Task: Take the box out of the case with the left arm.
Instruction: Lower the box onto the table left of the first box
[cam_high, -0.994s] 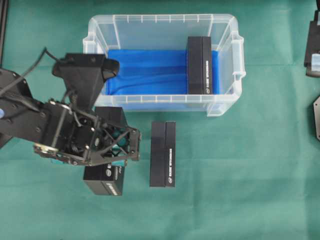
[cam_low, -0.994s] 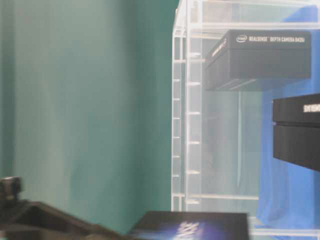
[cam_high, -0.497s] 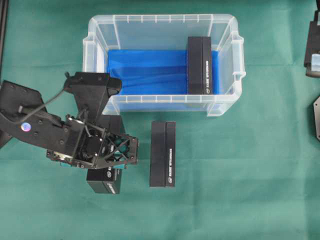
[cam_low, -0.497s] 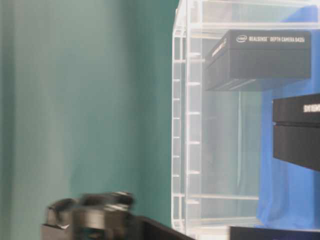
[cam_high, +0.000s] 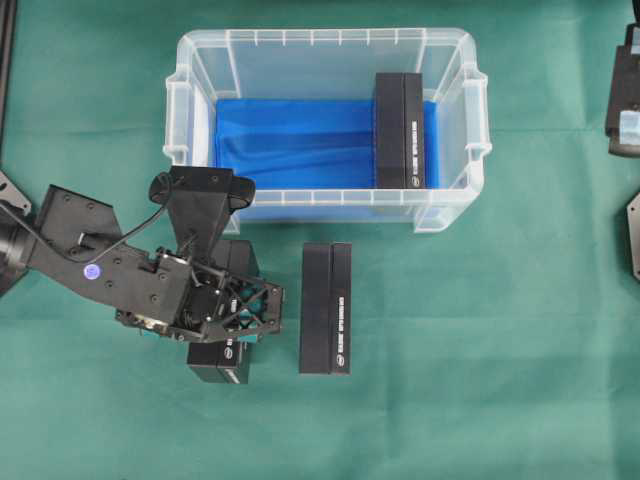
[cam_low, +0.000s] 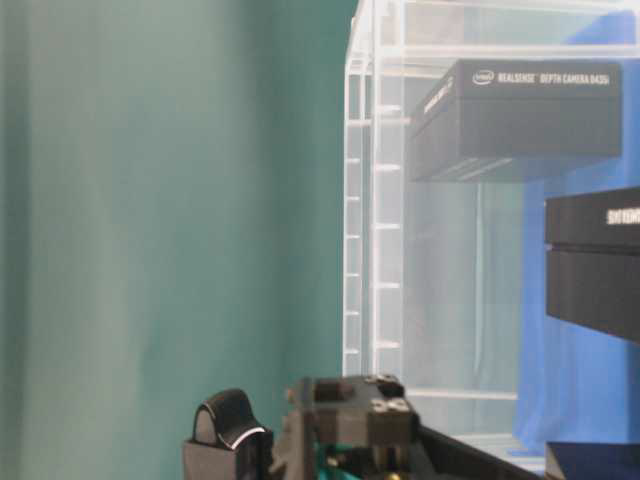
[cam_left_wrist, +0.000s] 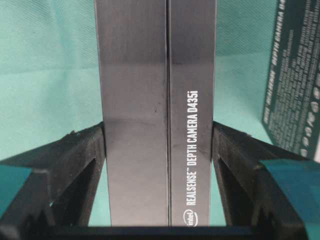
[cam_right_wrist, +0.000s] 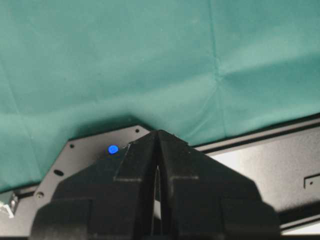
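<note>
My left gripper (cam_high: 240, 310) is shut on a black box (cam_high: 222, 367) printed "RealSense Depth Camera D435i", low over the green cloth in front of the case's left end. In the left wrist view both fingers (cam_left_wrist: 92, 145) press the box's (cam_left_wrist: 155, 90) long sides. The case (cam_high: 325, 38), a clear bin with a blue cloth lining, stands at the back with another black box (cam_high: 399, 130) upright at its right end. Whether the held box touches the cloth I cannot tell. My right gripper (cam_right_wrist: 157, 137) is shut and empty, over a black plate.
A third black box (cam_high: 326, 308) lies on the green cloth just right of the left gripper, also seen at the right edge as a box (cam_left_wrist: 295, 75) in the left wrist view. Black arm hardware (cam_high: 625, 90) sits at the right edge.
The left arm has come down with the box in its grip. Its gripper now shows at the bottom of the table-level view. The other boxes have not moved.
</note>
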